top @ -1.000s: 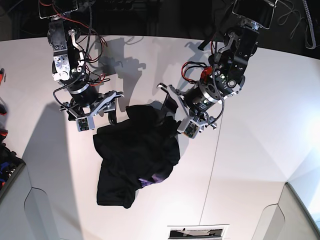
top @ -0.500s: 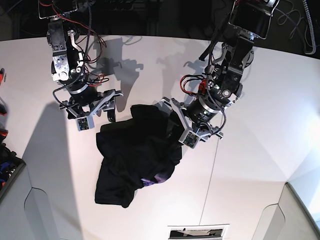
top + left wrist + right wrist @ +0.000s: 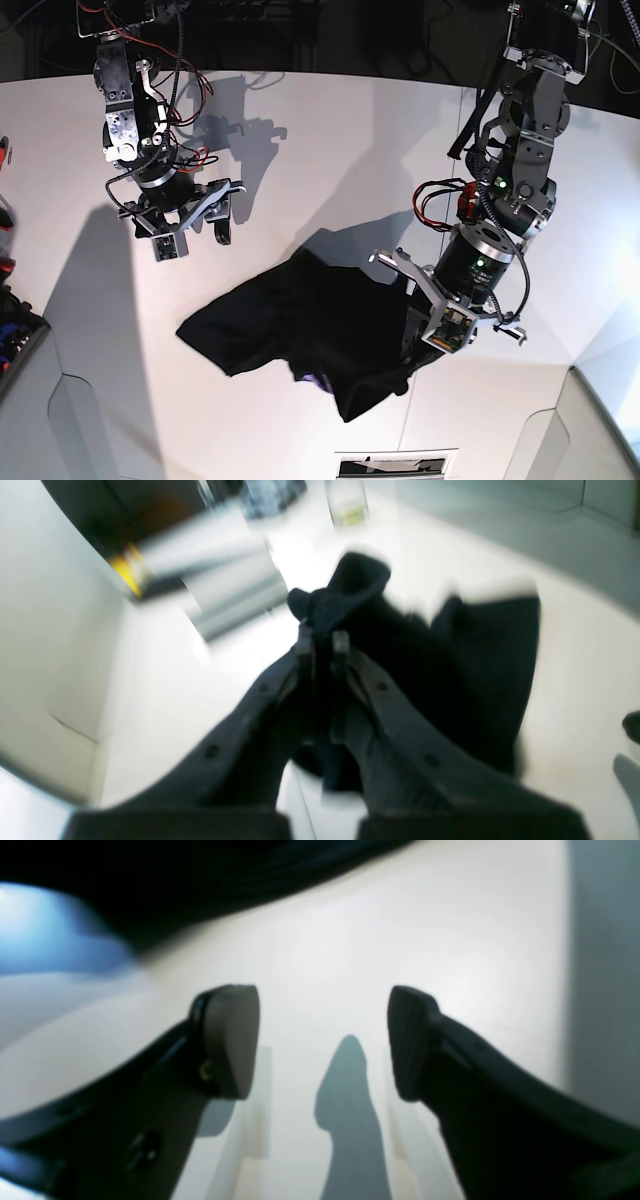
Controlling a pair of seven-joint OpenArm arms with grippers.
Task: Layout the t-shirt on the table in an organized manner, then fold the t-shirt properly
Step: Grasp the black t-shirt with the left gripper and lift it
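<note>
The black t-shirt [image 3: 290, 325] lies crumpled and stretched out on the white table [image 3: 330, 150], with a bit of purple [image 3: 314, 380] at its near edge. My left gripper [image 3: 418, 318] is shut on the shirt's right end and holds that end lifted. In the left wrist view, which is blurred, the left gripper [image 3: 322, 641] pinches a fold of the t-shirt [image 3: 450, 670] between its narrow fingers. My right gripper [image 3: 193, 232] hangs open over bare table, up and left of the shirt and apart from it. In its own view the right gripper [image 3: 322, 1040] has only table [image 3: 325, 950] between its pads.
Grey bins stand at the near left corner [image 3: 20, 370] and the near right corner [image 3: 600, 420]. A thin dark seam [image 3: 412, 410] runs across the table by the shirt's right end. A white label [image 3: 395, 465] lies at the front edge.
My left gripper has shut on the t-shirt and pulled it toward the near right, stretching the heap out. The right arm has not moved.
</note>
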